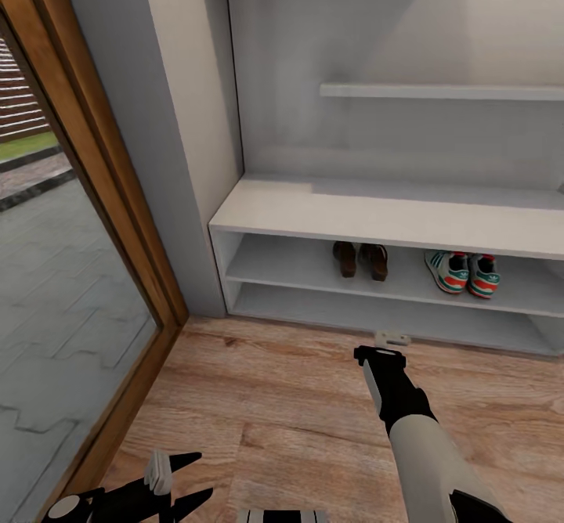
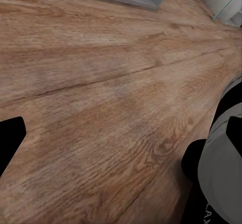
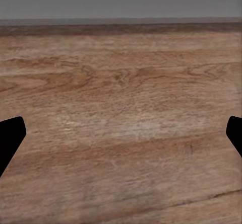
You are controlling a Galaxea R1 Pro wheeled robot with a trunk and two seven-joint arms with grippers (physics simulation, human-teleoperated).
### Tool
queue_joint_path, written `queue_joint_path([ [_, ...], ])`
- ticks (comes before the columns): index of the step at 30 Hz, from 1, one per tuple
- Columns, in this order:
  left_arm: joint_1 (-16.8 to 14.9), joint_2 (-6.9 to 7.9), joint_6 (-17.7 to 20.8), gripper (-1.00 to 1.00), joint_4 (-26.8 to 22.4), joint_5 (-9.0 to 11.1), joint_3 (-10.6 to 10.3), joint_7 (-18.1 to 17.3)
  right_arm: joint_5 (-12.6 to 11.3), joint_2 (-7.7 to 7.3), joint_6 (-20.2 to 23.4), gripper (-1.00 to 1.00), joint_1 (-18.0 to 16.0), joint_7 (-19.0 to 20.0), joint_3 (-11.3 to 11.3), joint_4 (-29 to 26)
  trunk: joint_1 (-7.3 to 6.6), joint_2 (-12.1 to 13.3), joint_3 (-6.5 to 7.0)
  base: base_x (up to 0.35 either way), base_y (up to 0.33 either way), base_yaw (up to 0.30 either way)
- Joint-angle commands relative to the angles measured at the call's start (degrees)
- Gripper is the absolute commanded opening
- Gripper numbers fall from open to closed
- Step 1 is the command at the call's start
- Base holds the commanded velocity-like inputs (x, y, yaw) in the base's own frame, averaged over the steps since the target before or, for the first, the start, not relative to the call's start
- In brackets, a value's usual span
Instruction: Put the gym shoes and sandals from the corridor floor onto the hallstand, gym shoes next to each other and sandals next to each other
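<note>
The two sandals (image 1: 360, 259) stand side by side in the upper open slot of the pale grey hallstand (image 1: 313, 210). To their right in the same slot, the two gym shoes (image 1: 462, 272) sit next to each other, heels outward. My right gripper (image 1: 392, 340) hovers low over the corridor floor (image 1: 298, 413) just in front of the rack, below the sandals; in the right wrist view its fingertips (image 3: 10, 138) stand wide apart over bare planks, open and empty. My left gripper (image 1: 194, 480) hangs at the near left, also open with nothing in it, its fingertip (image 2: 10, 138) over the floor.
A wood-framed glass door (image 1: 94, 218) runs along the left, with paving outside. A grey wall corner (image 1: 188, 131) meets the rack's left end. A floating shelf (image 1: 439, 91) hangs above the bench top. Part of my own body (image 2: 217, 168) shows in the left wrist view.
</note>
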Motion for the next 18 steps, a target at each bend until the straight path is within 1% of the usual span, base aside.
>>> queue_joint_path([
  [1, -0.04, -0.05, -0.61, 1.0, -0.04, -0.45, 0.26, -0.19, 0.42, 0.07, 0.31, 1.0, -0.03, 0.09, -0.22, -0.08, -0.01, -0.02, -0.05, -0.001, 0.0, 0.0],
  [2, -0.04, -0.05, -0.62, 1.0, -0.04, -0.45, 0.29, -0.18, 0.42, 0.07, 0.31, 1.0, -0.02, 0.13, -0.23, -0.05, -0.01, -0.02, -0.05, 0.0, 0.0, 0.0],
  [9, -0.04, -0.05, -0.6, 1.0, -0.04, -0.57, 0.37, -0.17, 0.36, 0.07, 0.23, 1.0, 0.08, 0.25, -0.25, 1.74, -0.19, 0.07, 1.5, 0.0, 0.0, 0.0],
  [11, -0.04, -0.07, -0.58, 1.0, -0.04, -0.64, 0.38, -0.01, 0.34, 0.07, -0.02, 1.0, 0.22, 0.34, -0.26, 5.13, -0.44, 0.5, 1.9, 0.0, 0.0, 0.0],
  [13, -0.04, -0.06, -0.59, 1.0, -0.04, -0.65, 0.38, 0.11, 0.35, 0.07, -0.48, 1.0, 0.24, 0.35, -0.26, 6.42, -0.88, 1.3, 2.26, 0.0, 0.0, 0.0],
  [18, -0.04, -0.12, -0.59, 1.0, -0.04, -0.63, 0.39, 0.88, 0.46, 0.07, -4.44, 1.0, 0.27, 0.37, -0.24, 11.53, -1.98, 3.31, 3.16, 0.0, 0.0, 0.0],
])
